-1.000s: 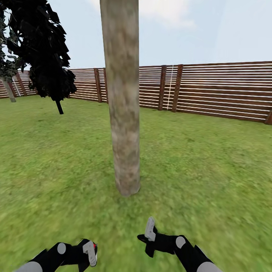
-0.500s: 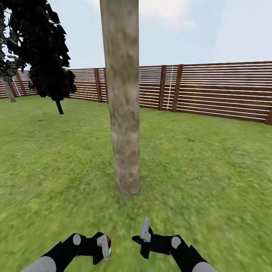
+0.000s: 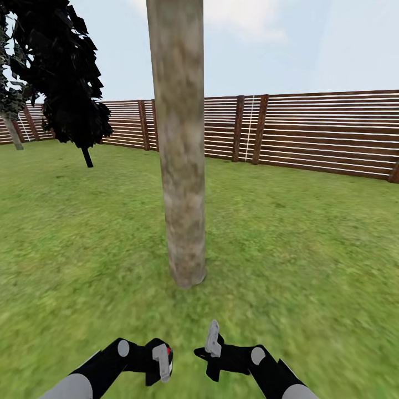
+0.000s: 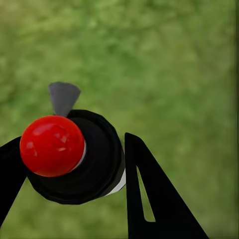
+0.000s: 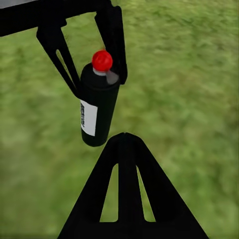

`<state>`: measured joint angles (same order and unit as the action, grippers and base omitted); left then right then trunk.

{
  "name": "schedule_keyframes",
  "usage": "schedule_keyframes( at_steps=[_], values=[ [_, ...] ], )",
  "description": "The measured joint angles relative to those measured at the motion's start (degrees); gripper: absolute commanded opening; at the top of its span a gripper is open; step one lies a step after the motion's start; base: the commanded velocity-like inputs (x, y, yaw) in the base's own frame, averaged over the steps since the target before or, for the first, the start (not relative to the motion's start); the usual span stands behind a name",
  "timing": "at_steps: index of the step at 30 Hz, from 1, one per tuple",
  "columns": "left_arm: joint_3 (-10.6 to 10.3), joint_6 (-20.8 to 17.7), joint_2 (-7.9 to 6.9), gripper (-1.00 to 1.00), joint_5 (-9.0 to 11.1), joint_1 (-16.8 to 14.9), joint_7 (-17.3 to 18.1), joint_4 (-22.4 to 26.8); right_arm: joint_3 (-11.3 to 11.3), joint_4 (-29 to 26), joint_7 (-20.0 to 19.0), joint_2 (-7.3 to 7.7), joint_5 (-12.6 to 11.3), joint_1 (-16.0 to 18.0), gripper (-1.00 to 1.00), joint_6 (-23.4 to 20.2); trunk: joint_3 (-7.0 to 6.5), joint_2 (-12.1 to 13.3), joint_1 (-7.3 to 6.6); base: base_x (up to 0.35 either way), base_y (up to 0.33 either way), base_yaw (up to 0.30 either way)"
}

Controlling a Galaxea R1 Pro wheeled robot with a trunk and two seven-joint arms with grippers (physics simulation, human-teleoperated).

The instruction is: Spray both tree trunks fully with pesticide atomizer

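Left hand (image 3: 160, 363) clamps pesticide atomizer (image 5: 98, 102); right hand (image 3: 213, 343) shut, empty. Aim nozzle squarely at near tree trunk (image 3: 180, 166), sweep top to base.

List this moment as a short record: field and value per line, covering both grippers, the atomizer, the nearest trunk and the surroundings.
left gripper: shut on the pesticide atomizer, held off the grass
pesticide atomizer: black can, red cap, white label
right gripper: holding nothing, fingers together, beside the left
tree trunk: ahead of both grippers, mottled grey-tan, upright
floor: green grass
fence: brown horizontal slats, behind the trunk
black tree: far left by the fence
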<state>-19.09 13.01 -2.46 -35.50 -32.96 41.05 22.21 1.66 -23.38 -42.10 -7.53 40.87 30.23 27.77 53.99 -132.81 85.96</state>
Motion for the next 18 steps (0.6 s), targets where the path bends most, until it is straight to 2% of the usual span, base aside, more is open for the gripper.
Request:
schedule_keyframes(
  at_steps=[5, 6, 8, 13, 18],
  values=[
    [0.0, 0.2, 1.14, -1.0, -4.1, 0.1, 0.1, 0.0, 0.0, 0.0, 0.0, 0.0, 0.0, 0.0, -1.0, 0.0, 0.0, 0.0, 0.0, 0.0, 0.0, 0.0],
    [0.0, 0.3, 1.27, -1.0, -4.4, 0.1, 0.1, 0.0, 0.0, 0.0, 0.0, 0.02, 0.0, 0.0, -1.0, 0.0, 0.0, 0.0, 0.0, 0.0, 0.0, 0.0],
    [-0.1, 0.4, 1.39, -1.0, -4.7, 0.1, 0.1, 0.0, 0.0, 0.0, 0.0, 0.06, 0.0, 0.0, -1.0, 0.0, 0.0, 0.0, 0.0, 0.0, 0.0, 0.0],
    [-3.2, 0.4, 1.72, -1.0, -4.8, 0.1, 0.0, 0.0, -0.1, 0.0, 0.0, 0.06, 0.0, 0.0, -1.0, 0.0, 0.0, 0.0, 0.0, 0.0, 0.0, 0.0],
    [-3.7, 0.4, 2.87, -1.0, -4.8, 0.1, 0.1, 0.1, -0.1, 0.0, 0.0, 0.06, 0.0, 0.0, -1.0, 0.0, 0.0, 0.0, 0.0, 0.0, 0.0, 0.0]
  ],
)
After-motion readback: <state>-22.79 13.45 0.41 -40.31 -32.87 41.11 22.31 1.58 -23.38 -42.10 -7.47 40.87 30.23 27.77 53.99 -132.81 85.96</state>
